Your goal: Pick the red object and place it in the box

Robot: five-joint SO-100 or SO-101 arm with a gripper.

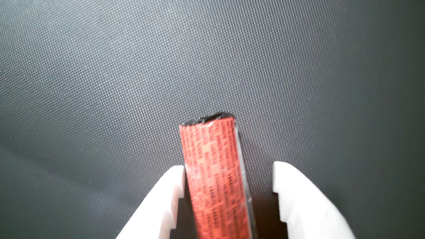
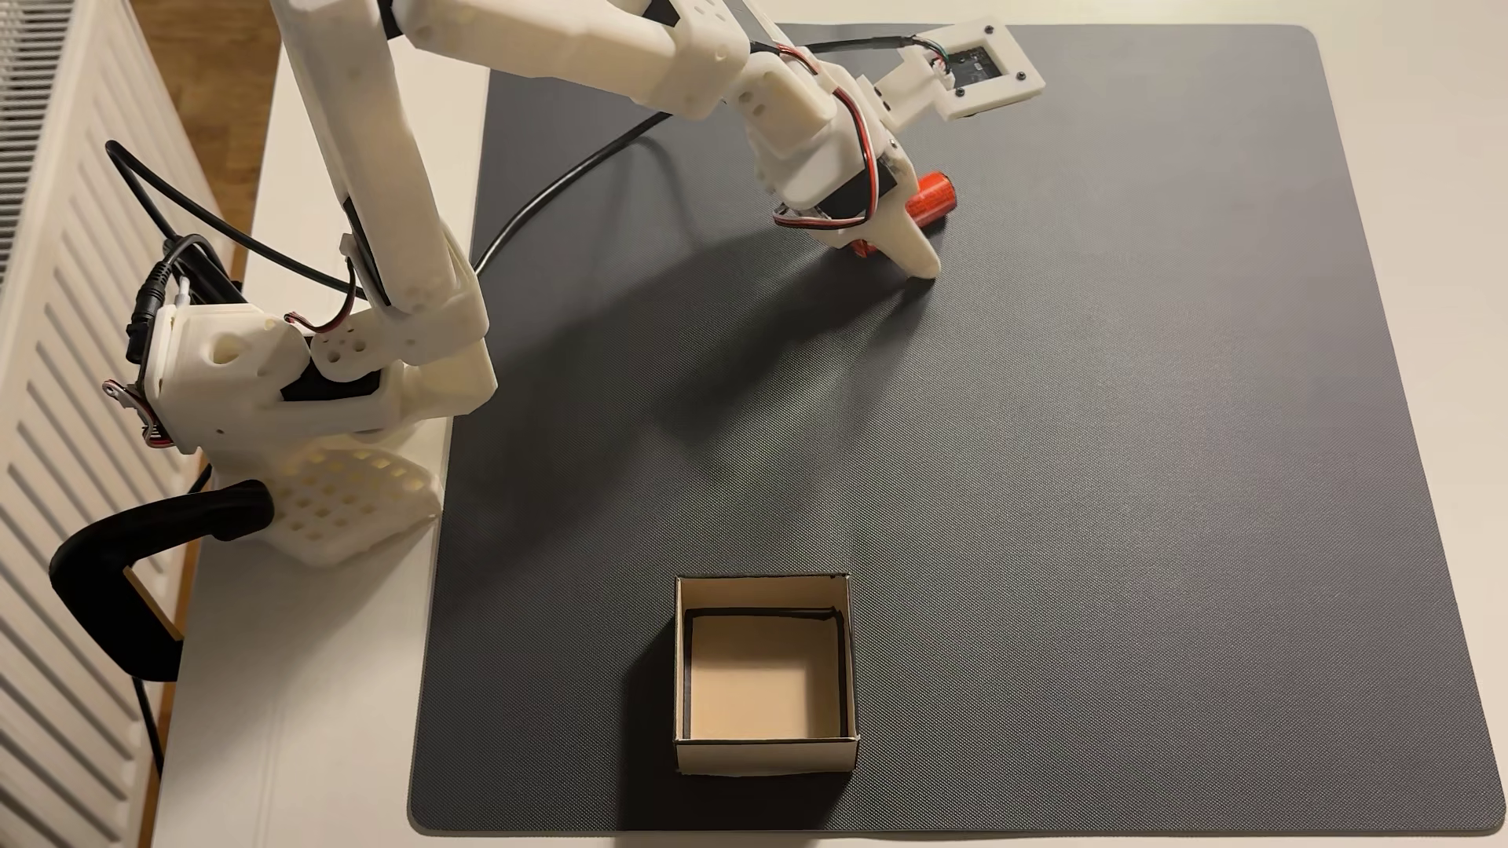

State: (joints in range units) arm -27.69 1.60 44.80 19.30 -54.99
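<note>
The cylinder runs off the wrist view's bottom edge; in the fixed view the end effector covers its middle.

The red object is orange-red with rows of fine dark print and a black end. The pincer is plain white. The mat is dark grey with a fine woven dot texture. The box is beige inside, with a black line around its inner walls. The counter is white.

The red object carries fine dark print, too small to read.
</note>
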